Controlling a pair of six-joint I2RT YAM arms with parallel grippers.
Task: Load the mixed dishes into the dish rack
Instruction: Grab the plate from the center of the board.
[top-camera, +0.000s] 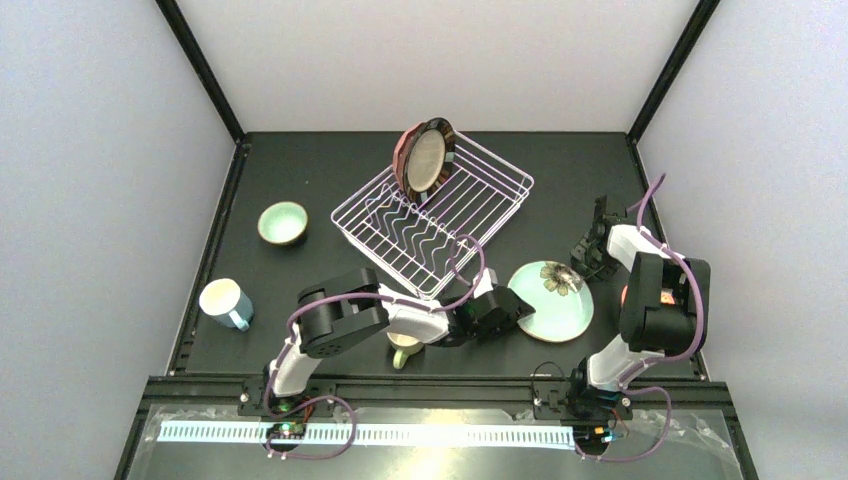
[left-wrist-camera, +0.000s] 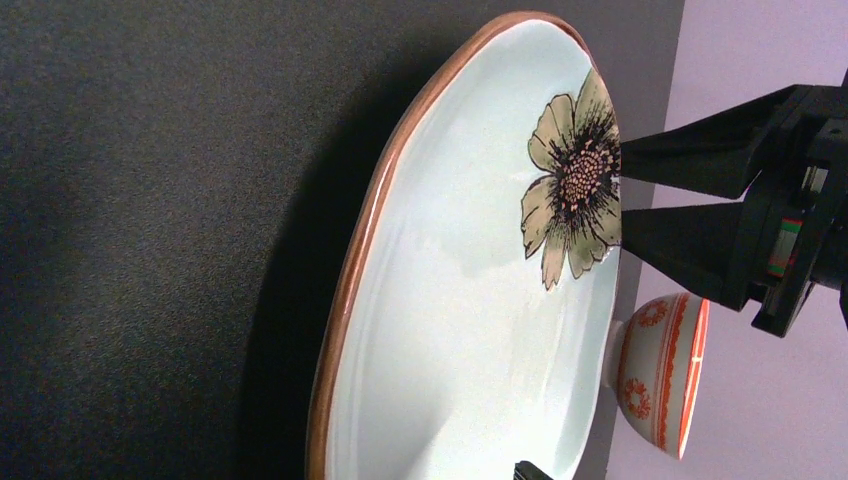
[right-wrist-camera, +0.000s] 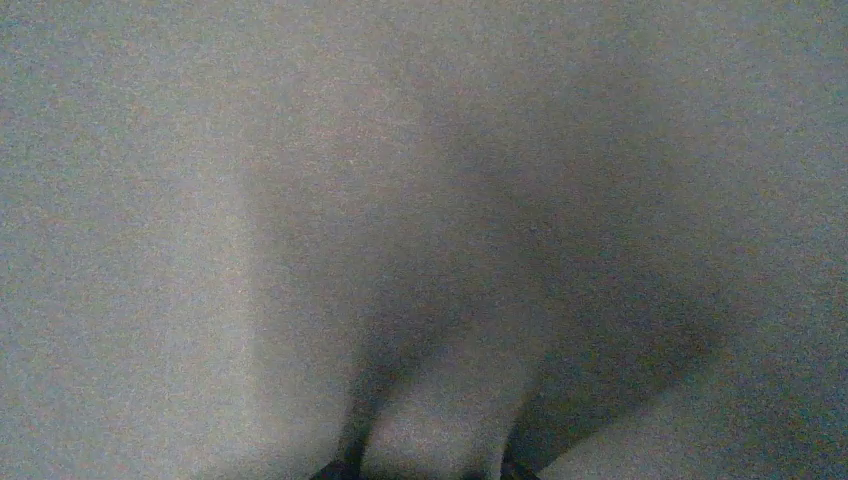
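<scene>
The mint flowered plate (top-camera: 552, 298) lies flat on the table right of the dish rack (top-camera: 478, 205). My left gripper (top-camera: 518, 303) is at its near-left rim. In the left wrist view one fingertip (left-wrist-camera: 530, 471) shows over the plate (left-wrist-camera: 470, 320); the other is hidden, and the jaws look open across the rim. My right gripper (top-camera: 583, 258) is open by the flower edge and also shows in the left wrist view (left-wrist-camera: 625, 205). Two plates (top-camera: 425, 158) stand in the rack's far corner. The right wrist view is a dim grey blur.
A small orange-patterned bowl (left-wrist-camera: 660, 370) sits right of the plate, mostly hidden behind my right arm (top-camera: 628, 295). A cream mug (top-camera: 404, 350) lies under my left arm. A light-blue mug (top-camera: 226, 303) and a pale-green bowl (top-camera: 282, 222) stand at the left.
</scene>
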